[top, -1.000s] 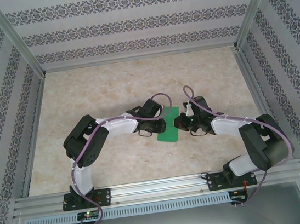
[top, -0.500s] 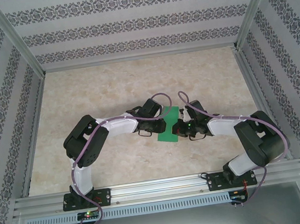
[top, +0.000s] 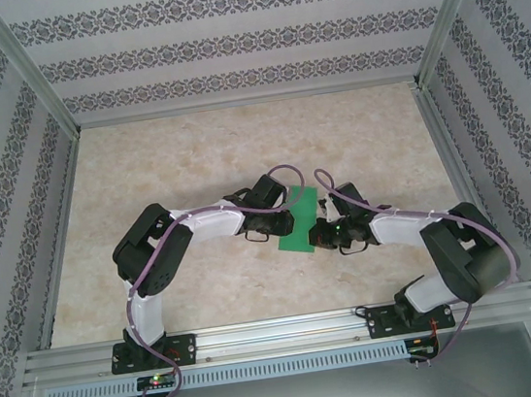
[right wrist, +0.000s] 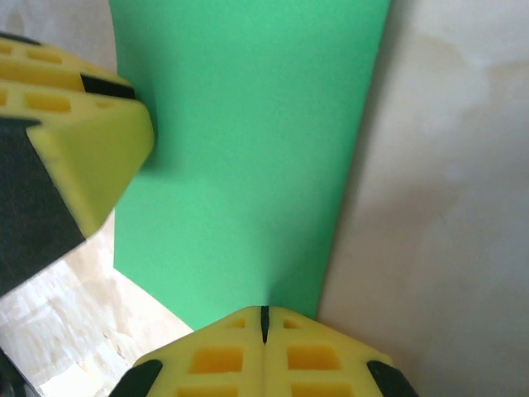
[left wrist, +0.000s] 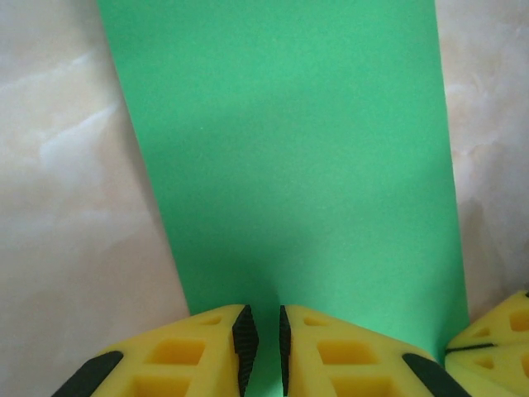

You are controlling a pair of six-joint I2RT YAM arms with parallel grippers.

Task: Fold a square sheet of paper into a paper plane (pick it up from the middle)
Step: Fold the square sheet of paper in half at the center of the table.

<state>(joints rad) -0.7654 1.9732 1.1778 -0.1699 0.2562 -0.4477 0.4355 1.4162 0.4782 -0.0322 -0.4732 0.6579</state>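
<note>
Green paper [top: 300, 221], creased to 1 narrow strip, nose and wings apparently not yet made; right claw [right wrist: 264, 327] pressed together at its edge; left claw [left wrist: 263, 347], hold unclear.

One square sheet of paper [top: 298, 226], two arms, one bench [top: 182, 160].
A single sheet is counted; the left arm [top: 205, 224] is seen left of it and the right arm [top: 411, 226] right of it, each with one pair of jaws.
</note>
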